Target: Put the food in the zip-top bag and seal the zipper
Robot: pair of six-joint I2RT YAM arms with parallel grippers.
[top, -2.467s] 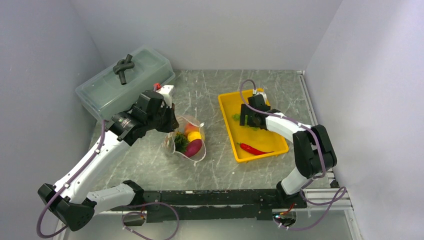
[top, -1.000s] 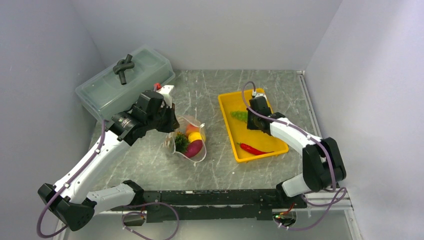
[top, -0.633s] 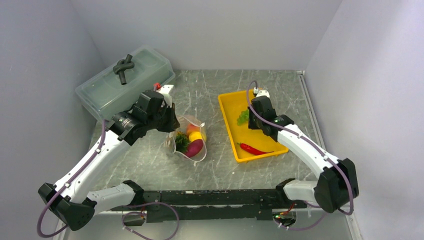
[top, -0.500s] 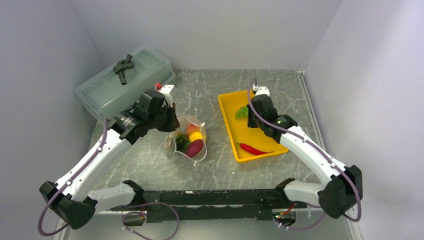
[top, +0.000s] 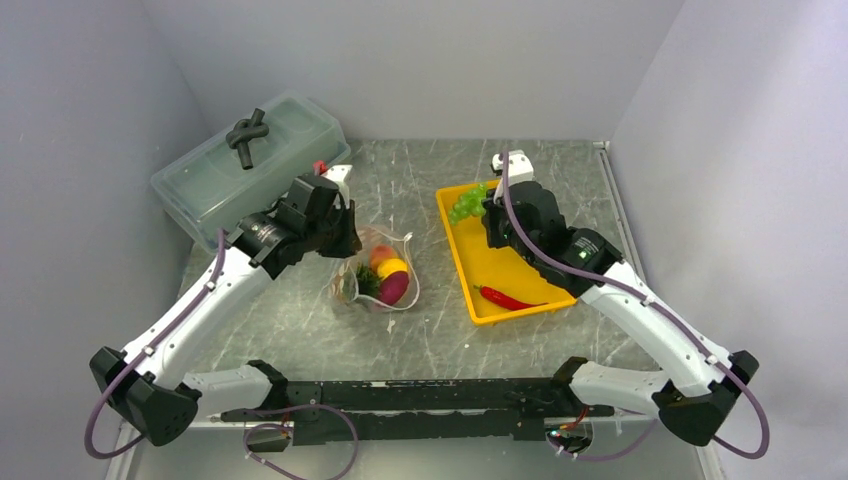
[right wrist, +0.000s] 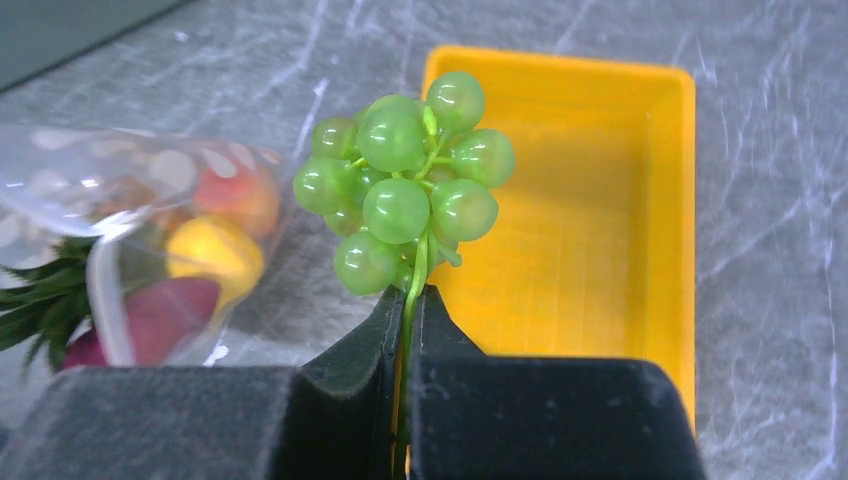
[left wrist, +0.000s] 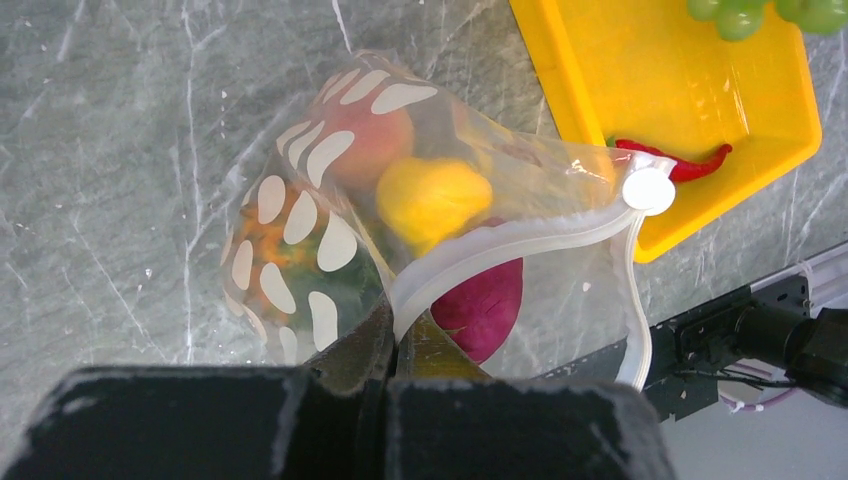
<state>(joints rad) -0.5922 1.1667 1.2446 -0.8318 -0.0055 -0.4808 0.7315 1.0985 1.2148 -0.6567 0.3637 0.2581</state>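
Note:
The zip-top bag [top: 382, 281] lies left of the yellow tray, holding a peach [left wrist: 365, 140], a yellow fruit [left wrist: 430, 195], a dark purple piece [left wrist: 485, 305] and a pineapple [left wrist: 290, 260]. My left gripper [left wrist: 400, 335] is shut on the whitish zipper [left wrist: 500, 245] at the bag's mouth, which gapes open. My right gripper [right wrist: 408, 300] is shut on the stem of the green grape bunch [right wrist: 405, 195] and holds it in the air over the tray's far left corner [top: 466, 203]. A red chili [top: 505, 298] lies in the tray.
The yellow tray [top: 530, 262] sits right of centre on the marbled table. A large translucent lidded box [top: 215, 180] with a black knotted piece [top: 247, 133] on its lid stands at the back left, close behind my left arm. Walls close in on three sides.
My right gripper has lifted the grape bunch out of the tray and carried it up and to the left. My left gripper has shifted slightly right, still holding the bag's mouth.

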